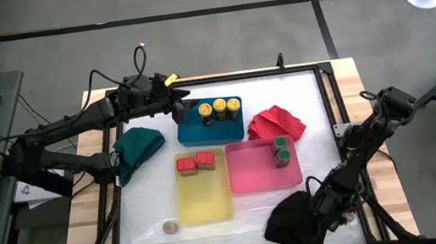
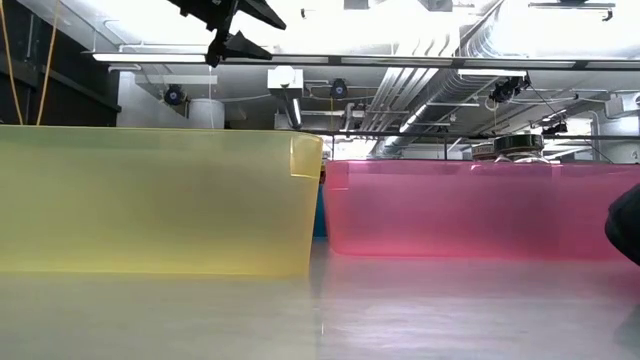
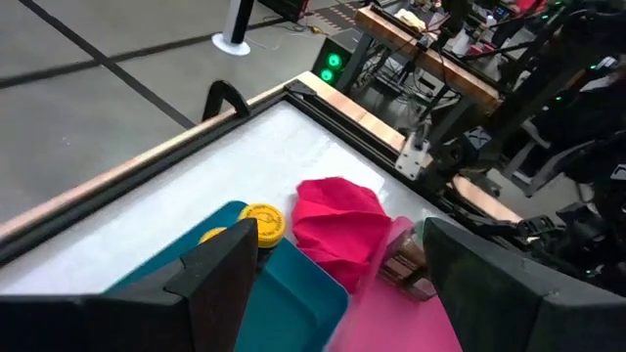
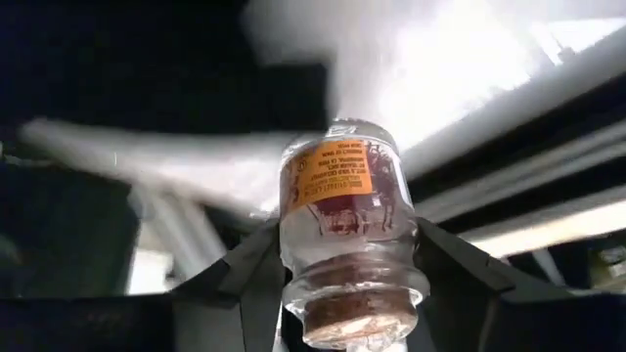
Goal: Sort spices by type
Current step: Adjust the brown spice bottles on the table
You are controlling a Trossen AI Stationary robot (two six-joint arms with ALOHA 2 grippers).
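Three yellow-lidded spice jars (image 1: 219,108) stand in the blue tray (image 1: 194,132). Two red-lidded jars (image 1: 195,162) sit in the yellow tray (image 1: 205,201), and two green-lidded jars (image 1: 280,152) in the pink tray (image 1: 259,172). A silvery-lidded jar (image 1: 169,227) stands on the table by the yellow tray's near left corner. My left gripper (image 1: 184,107) hovers open at the blue tray's far left corner, also seen from the left wrist (image 3: 337,244). My right gripper (image 1: 326,208) is low at the near right and is shut on a clear jar (image 4: 342,196) with an orange label. My right gripper pinches the clear jar between its two fingers, at the end with the brown stopper (image 4: 347,313). The fingers (image 4: 256,269) lie along the jar's sides. The labelled body (image 4: 337,181) sticks out past the fingertips. Whether the jar rests on anything does not show.
A red cloth (image 1: 276,122) lies right of the blue tray, a green cloth (image 1: 137,143) left of it, and a black cloth (image 1: 294,224) at the near edge beside my right gripper. A raised frame (image 1: 330,98) runs around the white table top.
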